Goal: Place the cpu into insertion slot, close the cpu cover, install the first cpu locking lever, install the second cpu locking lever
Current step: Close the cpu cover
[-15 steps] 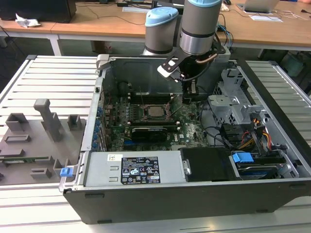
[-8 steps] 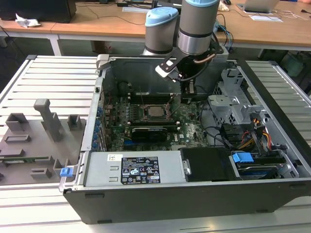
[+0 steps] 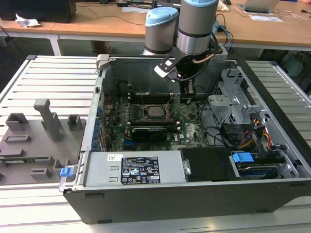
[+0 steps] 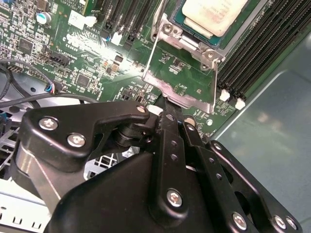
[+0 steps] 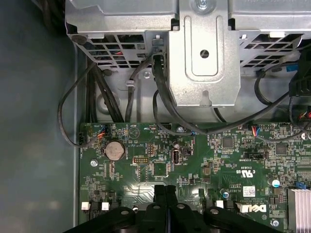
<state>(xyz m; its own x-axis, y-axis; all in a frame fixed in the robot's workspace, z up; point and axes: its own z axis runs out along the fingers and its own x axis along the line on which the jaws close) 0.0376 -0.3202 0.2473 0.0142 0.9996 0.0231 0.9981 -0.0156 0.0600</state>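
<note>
Already the cpu (image 4: 214, 14) sits in the insertion slot (image 4: 194, 42), just beyond the hand (image 4: 167, 103). The hand's fingers are pressed together at the free edge of the open cpu cover (image 4: 187, 97), whose frame runs from the fingertips toward the slot.

One green motherboard (image 3: 160, 127) lies in one open computer case (image 3: 194, 199). On the motherboard are one cpu (image 3: 156, 111), one cpu cover (image 4: 182, 80) and one round coin battery (image 5: 115, 150). One claw (image 3: 187, 92) hangs over the motherboard. There are two blue clips: one blue clip (image 3: 65, 171) lies off the motherboard toward the exterior view's left, and a second blue clip (image 3: 243, 158) lies toward its right.
</note>
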